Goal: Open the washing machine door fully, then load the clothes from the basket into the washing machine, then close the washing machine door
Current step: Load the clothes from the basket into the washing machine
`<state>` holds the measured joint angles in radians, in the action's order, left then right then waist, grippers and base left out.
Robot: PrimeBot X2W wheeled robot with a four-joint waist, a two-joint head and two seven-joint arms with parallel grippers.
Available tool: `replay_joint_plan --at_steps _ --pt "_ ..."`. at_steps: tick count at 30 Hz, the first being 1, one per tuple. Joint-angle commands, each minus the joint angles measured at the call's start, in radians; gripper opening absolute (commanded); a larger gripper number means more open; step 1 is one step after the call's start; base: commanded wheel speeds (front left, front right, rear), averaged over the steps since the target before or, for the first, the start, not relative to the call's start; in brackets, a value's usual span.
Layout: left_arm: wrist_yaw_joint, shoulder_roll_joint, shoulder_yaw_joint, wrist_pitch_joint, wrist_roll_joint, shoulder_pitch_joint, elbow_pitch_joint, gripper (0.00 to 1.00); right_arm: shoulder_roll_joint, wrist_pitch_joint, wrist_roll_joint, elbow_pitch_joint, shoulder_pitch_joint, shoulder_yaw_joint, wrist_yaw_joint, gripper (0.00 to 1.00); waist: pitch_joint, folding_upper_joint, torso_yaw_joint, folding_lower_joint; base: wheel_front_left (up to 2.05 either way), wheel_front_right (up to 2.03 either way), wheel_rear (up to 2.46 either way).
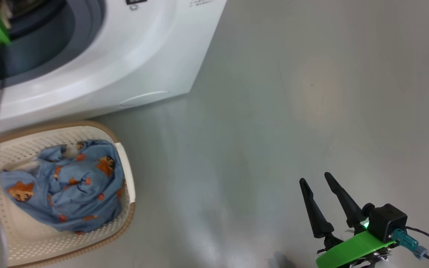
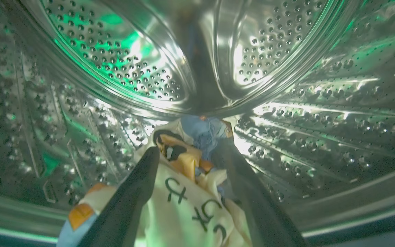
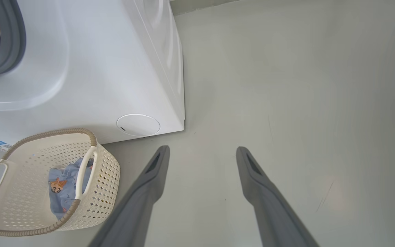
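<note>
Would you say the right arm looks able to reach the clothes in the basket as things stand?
Probably yes: the right gripper is open over bare floor, nothing stands between it and the basket, and the clothes lie uncovered in its open top.

This was a laundry space; whether it belonged to a home or somewhere else could not be told. A large white boxy front-loading washing machine (image 1: pixel 99 67) stood on a smooth pale grey floor (image 1: pixel 292 111). A grey rubber gasket (image 3: pixel 14 37) ringed its open mouth, and a round white service flap (image 3: pixel 138 125) sat low on its front. Inside the washing machine gleamed a perforated steel drum (image 2: pixel 286 113). Just in front of the washing machine sat a small cream-white perforated plastic basket (image 1: pixel 127 175) with a brown woven-look rim. It held light-blue clothes (image 1: pixel 73 186) printed with orange cartoon figures. The same plain floor stretched away beside the washing machine.
</note>
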<state>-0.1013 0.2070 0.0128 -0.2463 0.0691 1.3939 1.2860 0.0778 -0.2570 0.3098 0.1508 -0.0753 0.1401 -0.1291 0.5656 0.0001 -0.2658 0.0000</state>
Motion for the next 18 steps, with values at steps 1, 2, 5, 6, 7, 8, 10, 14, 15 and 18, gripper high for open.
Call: replay_joint_plan --at_steps 1,2,5,6,7,8,10,14,15,18 --pt "-0.006 0.033 -0.011 -0.006 0.013 -0.034 -0.013 1.0 0.018 -0.005 -0.003 -0.014 0.029 0.021 -0.002 1.0 -0.04 -0.0001 0.024 0.0 0.0 0.0 0.0" --pt "-0.007 0.026 -0.016 -0.007 0.02 -0.048 -0.012 1.0 0.02 -0.005 -0.003 -0.014 0.029 0.019 -0.002 1.0 -0.048 -0.0001 0.029 0.0 0.0 0.0 0.0" --pt "-0.007 0.004 -0.018 -0.011 0.033 -0.076 -0.013 1.0 0.022 -0.005 -0.004 -0.013 0.031 0.009 -0.002 1.0 -0.066 -0.0001 0.047 0.0 0.0 0.0 0.0" --pt "-0.008 -0.005 -0.017 -0.012 0.035 -0.083 -0.017 1.0 0.022 -0.005 -0.004 -0.013 0.031 0.006 -0.002 1.0 -0.071 -0.0001 0.055 0.0 0.0 0.0 0.0" --pt "-0.009 -0.014 -0.015 -0.013 0.037 -0.091 -0.021 1.0 0.022 -0.005 -0.005 -0.013 0.032 0.003 -0.002 1.0 -0.075 -0.0001 0.063 0.0 0.0 0.0 0.0" --pt "-0.01 -0.023 -0.013 -0.014 0.038 -0.101 -0.026 1.0 0.022 -0.005 -0.005 -0.013 0.033 0.0 -0.002 1.0 -0.079 -0.0001 0.072 0.0 0.0 0.0 0.0" --pt "-0.011 -0.037 -0.009 -0.015 0.039 -0.123 -0.036 1.0 0.02 -0.005 -0.006 -0.011 0.036 -0.004 -0.002 1.0 -0.088 -0.0001 0.087 0.0 0.0 0.0 0.0" --pt "-0.014 -0.059 -0.002 -0.015 0.042 -0.165 -0.072 1.0 0.017 -0.005 -0.008 -0.009 0.035 -0.016 -0.002 1.0 -0.098 -0.0001 0.116 0.0 0.0 0.0 0.0" --pt "-0.012 -0.065 0.003 -0.015 0.04 -0.174 -0.08 1.0 0.016 -0.005 -0.009 -0.01 0.034 -0.02 -0.002 1.0 -0.099 -0.0001 0.123 0.0 0.0 0.0 0.0" --pt "-0.003 -0.083 0.014 -0.015 0.04 -0.193 -0.107 1.0 0.017 -0.005 -0.013 -0.012 0.029 -0.028 -0.002 1.0 -0.098 -0.0001 0.144 0.0 0.0 0.0 0.0"
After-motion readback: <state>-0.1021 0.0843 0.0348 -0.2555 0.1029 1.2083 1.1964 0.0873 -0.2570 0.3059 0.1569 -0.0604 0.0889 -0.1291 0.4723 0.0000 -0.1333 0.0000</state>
